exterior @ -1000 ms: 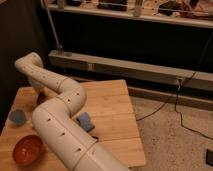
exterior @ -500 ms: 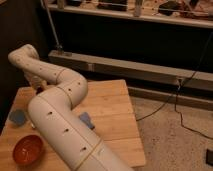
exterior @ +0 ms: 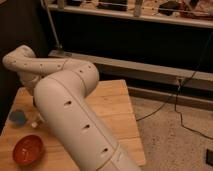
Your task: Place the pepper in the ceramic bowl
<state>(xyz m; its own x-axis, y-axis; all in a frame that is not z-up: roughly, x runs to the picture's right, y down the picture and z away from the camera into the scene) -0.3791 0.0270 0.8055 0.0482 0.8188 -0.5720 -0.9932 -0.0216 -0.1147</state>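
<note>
Over the wooden table's (exterior: 116, 107) left side, your gripper (exterior: 35, 102) hangs clenched, mostly hidden behind the arm (exterior: 75, 110), just beside the blue cup (exterior: 18, 117). The ceramic bowl (exterior: 28, 149) sits near the front-left corner; you cannot see the pepper.

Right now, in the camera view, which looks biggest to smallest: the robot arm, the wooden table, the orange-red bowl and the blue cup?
1. robot arm, inflated by nearness to the camera
2. wooden table
3. orange-red bowl
4. blue cup
The gripper is hidden behind the arm, over the table's left side.
</note>
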